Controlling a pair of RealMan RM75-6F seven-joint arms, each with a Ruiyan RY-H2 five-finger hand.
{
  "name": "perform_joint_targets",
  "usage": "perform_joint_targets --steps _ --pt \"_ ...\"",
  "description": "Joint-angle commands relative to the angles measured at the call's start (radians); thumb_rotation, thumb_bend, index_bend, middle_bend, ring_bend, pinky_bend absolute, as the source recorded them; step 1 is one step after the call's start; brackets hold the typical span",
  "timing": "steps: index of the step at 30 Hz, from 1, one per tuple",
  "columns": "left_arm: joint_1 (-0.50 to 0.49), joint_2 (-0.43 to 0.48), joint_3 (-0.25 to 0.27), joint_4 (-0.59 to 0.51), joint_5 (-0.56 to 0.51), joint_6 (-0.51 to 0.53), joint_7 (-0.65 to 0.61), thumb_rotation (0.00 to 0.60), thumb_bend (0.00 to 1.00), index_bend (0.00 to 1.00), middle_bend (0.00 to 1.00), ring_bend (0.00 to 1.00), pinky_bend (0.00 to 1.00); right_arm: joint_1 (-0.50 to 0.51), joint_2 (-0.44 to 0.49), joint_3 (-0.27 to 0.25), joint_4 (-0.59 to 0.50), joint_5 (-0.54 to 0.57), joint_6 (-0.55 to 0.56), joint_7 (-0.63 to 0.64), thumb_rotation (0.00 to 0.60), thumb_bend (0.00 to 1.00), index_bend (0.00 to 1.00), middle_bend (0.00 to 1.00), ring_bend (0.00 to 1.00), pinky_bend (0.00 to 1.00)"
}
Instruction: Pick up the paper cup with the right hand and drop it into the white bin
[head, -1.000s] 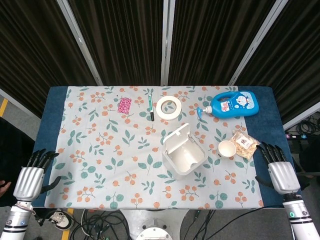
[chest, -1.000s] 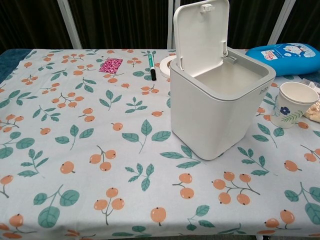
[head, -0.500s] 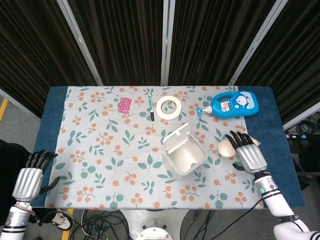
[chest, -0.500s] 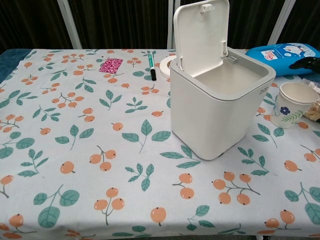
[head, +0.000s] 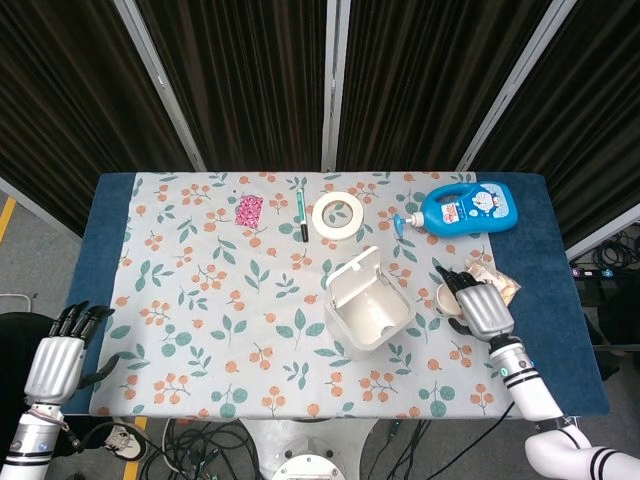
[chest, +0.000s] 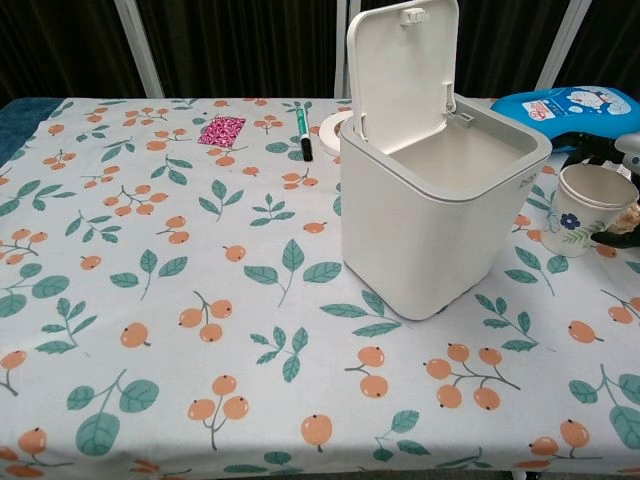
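Observation:
The paper cup (head: 446, 297) (chest: 590, 205), white with a blue flower, stands upright on the cloth just right of the white bin (head: 368, 305) (chest: 440, 210). The bin's lid is up. My right hand (head: 480, 306) is at the cup's right side, and its dark fingers (chest: 598, 150) reach behind and around the cup with gaps between them. The cup still rests on the table, and I cannot tell whether the fingers touch it. My left hand (head: 56, 360) hangs off the table's front left corner, holding nothing.
A snack bag (head: 498, 281) lies right behind my right hand. A blue detergent bottle (head: 465, 208) (chest: 575, 104) lies at the back right. A tape roll (head: 337, 214), a green pen (head: 300, 212) (chest: 303, 133) and a pink card (head: 249, 210) (chest: 222, 130) sit along the back.
My right hand has moved in from the table's right edge to the cup and now reaches around it. The cup and bin have not moved. The left hand barely shifted.

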Motion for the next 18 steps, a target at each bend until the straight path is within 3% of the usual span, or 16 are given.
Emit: perform_joint_targets --steps 1,8,18 --pt "0.0 0.0 -0.001 0.001 -0.001 -0.001 -0.002 0.6 0.24 0.2 0.18 0.08 0.11 0.0 -0.017 -0.012 0.028 -0.024 0.02 0.025 0.6 0.2 0.26 0.34 0.31 0.61" --pt "0.0 -0.002 -0.002 0.007 0.004 0.006 -0.009 0.6 0.24 0.2 0.18 0.08 0.11 0.003 -0.029 -0.021 0.061 -0.064 0.062 0.074 0.6 0.25 0.42 0.41 0.37 0.63" --pt "-0.001 0.001 -0.003 -0.002 0.008 0.008 0.001 0.6 0.24 0.2 0.18 0.08 0.11 -0.036 0.101 0.013 -0.069 -0.12 0.236 0.096 0.6 0.25 0.43 0.41 0.38 0.63"
